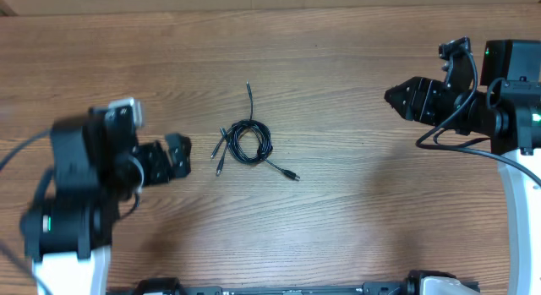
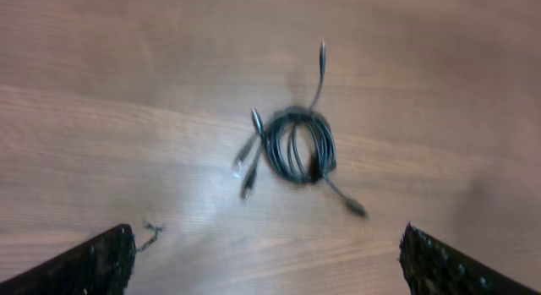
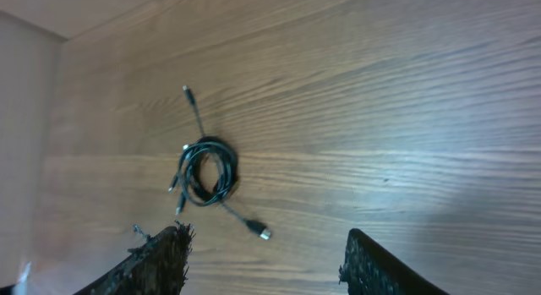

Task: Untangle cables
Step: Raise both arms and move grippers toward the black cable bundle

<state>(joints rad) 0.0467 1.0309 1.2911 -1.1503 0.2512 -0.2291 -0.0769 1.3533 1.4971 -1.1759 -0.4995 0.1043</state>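
Pretty much nothing's done yet: the cables (image 1: 245, 143) sit in one tangled coil mid-frame, though it's too blurry to count the crossings. Left gripper (image 1: 180, 154) gapes wide and right gripper (image 1: 401, 97) is parted, both empty.

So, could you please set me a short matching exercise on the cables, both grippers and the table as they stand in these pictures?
Column one:
1. cables
2. left gripper
3. right gripper
4. table

Column two:
A. brown, wood-grained
B. open, the farther one from the bundle
C. black, coiled in a loose bundle, held by nothing
D. open, close beside the bundle

Pairs: 1-C, 2-D, 3-B, 4-A
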